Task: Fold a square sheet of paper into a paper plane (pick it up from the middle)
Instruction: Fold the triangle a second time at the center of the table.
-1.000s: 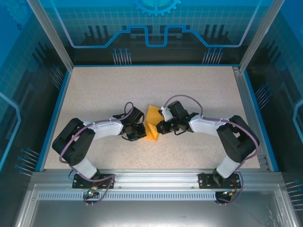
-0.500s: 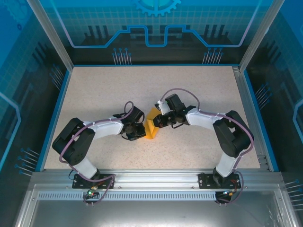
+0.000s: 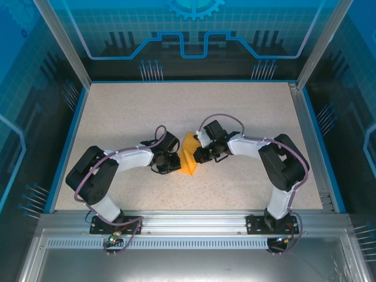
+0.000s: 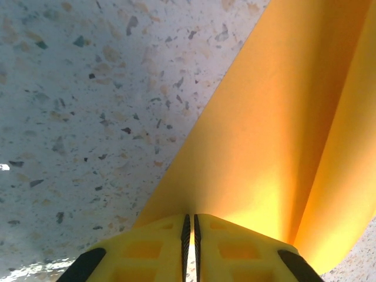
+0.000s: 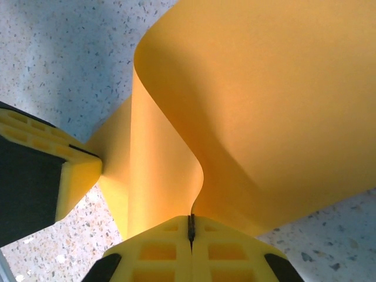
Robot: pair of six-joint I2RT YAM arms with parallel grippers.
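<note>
Desk (image 3: 247, 111): speckled beige top, blue border, aluminium rail (image 3: 194, 218) along near edge | on it: orange-yellow square sheet of paper (image 3: 188, 158), near centre, creased, curled upward, not flat | contact with surface: unclear.

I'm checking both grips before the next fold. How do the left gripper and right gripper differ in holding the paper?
The left gripper shows a thin slit where it closes; the right gripper closes to one seam. From the left gripper the paper runs off fairly flat; at the right gripper it curls into a bend. Both are at the same paper, from opposite sides, but only the right one is shut.
</note>
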